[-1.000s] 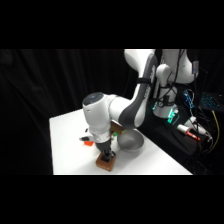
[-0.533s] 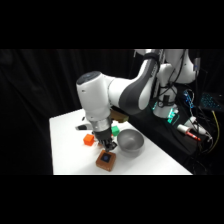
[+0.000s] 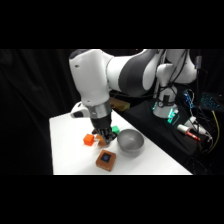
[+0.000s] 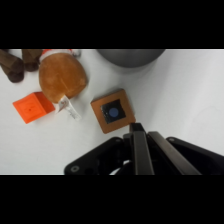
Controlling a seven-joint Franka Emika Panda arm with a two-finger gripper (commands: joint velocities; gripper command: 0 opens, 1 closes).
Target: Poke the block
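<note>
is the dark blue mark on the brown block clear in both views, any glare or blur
Wrist view: the flat square brown wooden block shows its dark blue mark plainly, with no glare on it, while the gripper looms dark at the bottom. Side view: the block is soft and its mark only a dim spot; the grey metal bowl carries a pale sheen.

side view across table, wrist view straight down; block (image 3: 106, 160) shared

White arm reaches over the white surface (image 3: 65, 150), gripper (image 3: 104, 138) hanging above the items. Brown block (image 3: 106, 160) with a dark blue mark lies flat, below and apart from the gripper. Orange cube (image 3: 89, 140) just left of the gripper, green cube (image 3: 115, 129) just right. Grey bowl (image 3: 131, 142) sits right of the block.
</note>
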